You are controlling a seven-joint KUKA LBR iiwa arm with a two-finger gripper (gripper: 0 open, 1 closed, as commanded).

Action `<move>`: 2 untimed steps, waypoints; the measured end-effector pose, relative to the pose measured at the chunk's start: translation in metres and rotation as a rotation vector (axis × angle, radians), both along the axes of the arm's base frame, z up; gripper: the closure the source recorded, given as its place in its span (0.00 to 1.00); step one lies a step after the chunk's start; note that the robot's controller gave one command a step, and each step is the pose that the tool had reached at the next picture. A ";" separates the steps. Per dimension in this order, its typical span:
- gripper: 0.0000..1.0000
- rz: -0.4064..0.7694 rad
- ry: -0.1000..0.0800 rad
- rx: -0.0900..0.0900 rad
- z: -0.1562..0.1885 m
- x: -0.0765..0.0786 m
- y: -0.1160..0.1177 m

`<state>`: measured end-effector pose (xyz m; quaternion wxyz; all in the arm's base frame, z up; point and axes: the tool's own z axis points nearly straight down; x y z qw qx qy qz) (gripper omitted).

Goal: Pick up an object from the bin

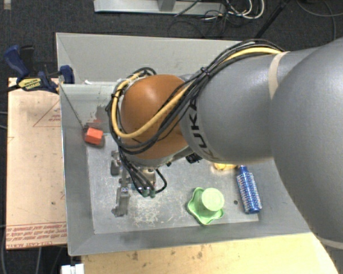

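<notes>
1. Gripper (121, 203) low over bare floor near the bin's (77, 181) lower-left corner; how far open, cannot tell; nothing seen in its grasp.
2. Orange block (94, 136) nearest, by the left wall, apart from it.
3. Green cup (206, 205) and blue ribbed cylinder (247, 189) near the lower edge.

Four loose things can be counted in the bin (77, 176), one of each kind. One green ruffled cup (206, 205) is seen near the front wall, so it's used as the reference here. One blue ribbed cylinder (247, 189) is found just to the right of it. One yellow thing (223, 166), mostly hidden under the arm, is spotted just behind it. One orange-red block (94, 136) is counted well off to its left, toward the back.
</notes>
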<state>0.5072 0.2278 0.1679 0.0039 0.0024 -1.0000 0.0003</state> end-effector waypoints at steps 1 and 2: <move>0.00 -0.086 -0.002 -0.003 -0.084 0.043 -0.038; 0.00 0.324 -0.008 0.000 -0.098 0.063 -0.106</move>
